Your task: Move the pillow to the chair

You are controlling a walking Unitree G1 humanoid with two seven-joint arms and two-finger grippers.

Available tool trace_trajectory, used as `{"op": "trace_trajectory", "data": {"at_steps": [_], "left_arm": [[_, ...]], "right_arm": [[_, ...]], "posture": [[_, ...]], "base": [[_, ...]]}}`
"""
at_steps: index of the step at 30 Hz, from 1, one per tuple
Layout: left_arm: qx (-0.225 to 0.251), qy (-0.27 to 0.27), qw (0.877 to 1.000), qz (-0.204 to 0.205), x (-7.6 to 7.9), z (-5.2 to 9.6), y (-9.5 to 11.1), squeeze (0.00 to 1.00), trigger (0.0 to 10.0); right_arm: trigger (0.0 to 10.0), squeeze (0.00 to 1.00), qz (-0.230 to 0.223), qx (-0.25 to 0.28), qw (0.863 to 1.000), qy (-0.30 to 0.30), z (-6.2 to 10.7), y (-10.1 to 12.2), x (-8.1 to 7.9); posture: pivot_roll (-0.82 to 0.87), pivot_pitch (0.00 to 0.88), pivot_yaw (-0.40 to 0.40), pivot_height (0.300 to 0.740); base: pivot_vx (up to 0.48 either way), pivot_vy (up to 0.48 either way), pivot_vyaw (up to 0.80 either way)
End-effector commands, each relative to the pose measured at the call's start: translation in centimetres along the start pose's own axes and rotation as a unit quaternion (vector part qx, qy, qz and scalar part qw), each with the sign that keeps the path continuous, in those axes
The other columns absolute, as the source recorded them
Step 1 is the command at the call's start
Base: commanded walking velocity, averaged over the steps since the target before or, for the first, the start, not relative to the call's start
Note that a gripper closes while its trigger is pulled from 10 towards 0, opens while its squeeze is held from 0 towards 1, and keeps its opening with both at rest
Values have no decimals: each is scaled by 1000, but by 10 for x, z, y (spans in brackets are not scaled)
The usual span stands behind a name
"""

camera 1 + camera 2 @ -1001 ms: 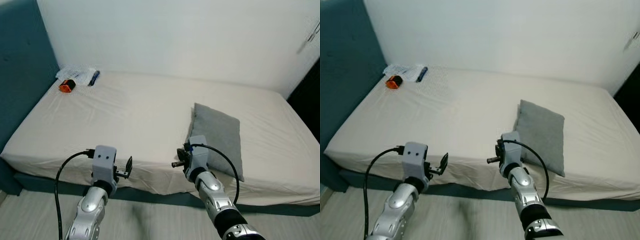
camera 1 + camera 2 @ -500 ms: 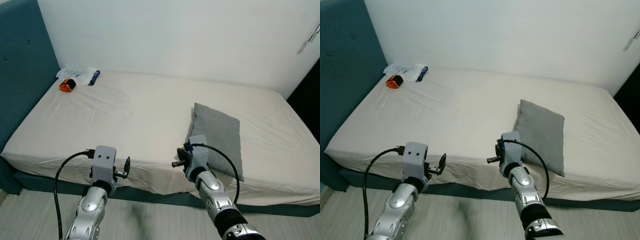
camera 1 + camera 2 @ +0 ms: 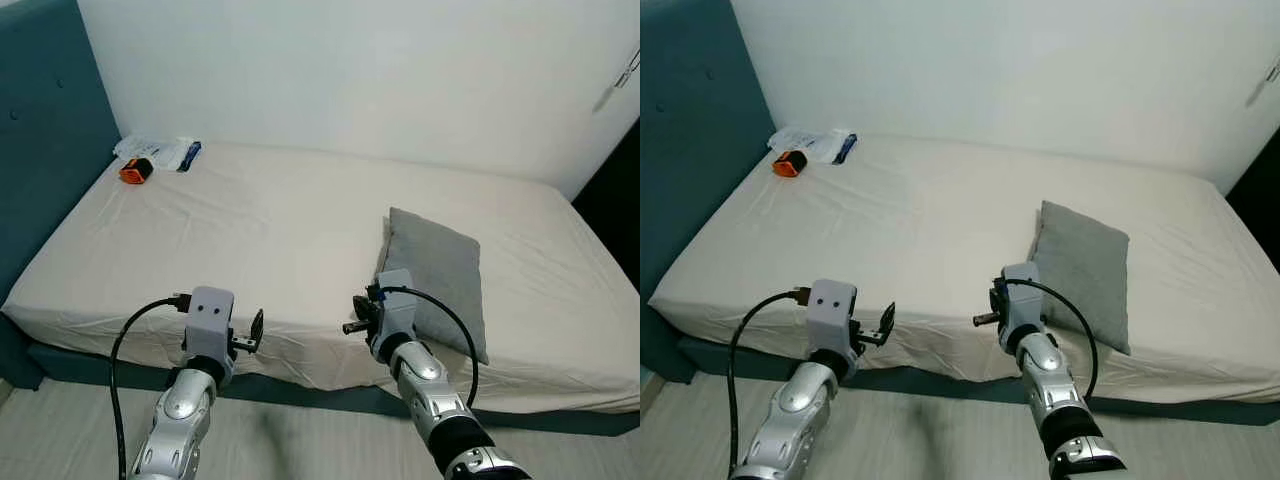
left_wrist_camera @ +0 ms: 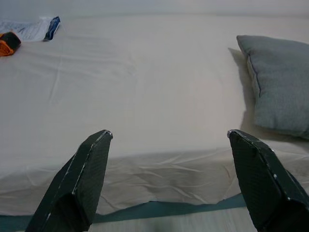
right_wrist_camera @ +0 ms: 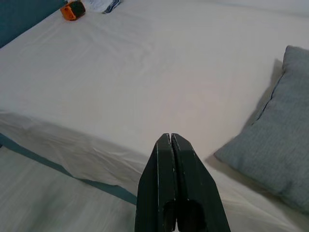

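Left gripper point(image 4: 169, 140) was spread wide, right gripper point(image 5: 172, 145) pressed closed, both short of pillow point(image 3: 436, 277); right should open before reaching.

Grey pillow point(image 3: 436, 278), cream bed point(image 3: 260, 230), teal headboard point(image 3: 40, 130).

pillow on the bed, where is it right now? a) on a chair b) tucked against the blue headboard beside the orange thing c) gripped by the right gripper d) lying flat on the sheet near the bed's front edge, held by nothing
d: the grey pillow lies flat on the bed sheet, while the right gripper is shut on nothing short of it and the left gripper is open with nothing in it.
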State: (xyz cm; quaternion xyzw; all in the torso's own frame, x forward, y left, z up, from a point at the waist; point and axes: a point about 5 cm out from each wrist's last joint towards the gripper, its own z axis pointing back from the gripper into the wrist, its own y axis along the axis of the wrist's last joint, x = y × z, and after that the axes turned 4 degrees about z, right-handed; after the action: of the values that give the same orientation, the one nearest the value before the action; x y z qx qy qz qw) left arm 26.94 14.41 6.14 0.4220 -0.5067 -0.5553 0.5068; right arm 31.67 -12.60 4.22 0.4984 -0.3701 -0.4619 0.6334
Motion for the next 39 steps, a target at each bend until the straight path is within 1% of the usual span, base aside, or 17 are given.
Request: {"op": "trace_trajectory", "data": {"at_steps": [1,6,20,24,32,39], "left_arm": [[6,-4,1000,5,2,1,0,0,10000],[8,-1,1000,12,2,0,1,0,10000],[10,-2,1000,15,4,1,1,0,10000],[10,-4,1000,14,4,1,0,0,10000],[5,-10,1000,8,4,2,-2,0,10000],[0,-13,1000,2,5,3,-5,0,10000]], "right_arm": [[10000,0,5,0,1000,1,0,1,2],[10000,0,7,1,1000,3,0,2,2],[10000,0,12,4,1000,12,0,4,2],[10000,0,9,1,1000,14,0,2,1],[10000,0,9,-7,1000,15,1,-1,-1],[10000,0,8,-8,1000,13,1,-1,0]], "posture": [[50,0,-93,740],[49,0,-100,740],[45,0,-110,740],[45,0,-111,740],[43,0,-110,740],[41,0,-108,740]], "base": [[345,0,0],[354,0,0],[365,0,0],[357,0,-686],[338,0,0],[0,0,0]]}}
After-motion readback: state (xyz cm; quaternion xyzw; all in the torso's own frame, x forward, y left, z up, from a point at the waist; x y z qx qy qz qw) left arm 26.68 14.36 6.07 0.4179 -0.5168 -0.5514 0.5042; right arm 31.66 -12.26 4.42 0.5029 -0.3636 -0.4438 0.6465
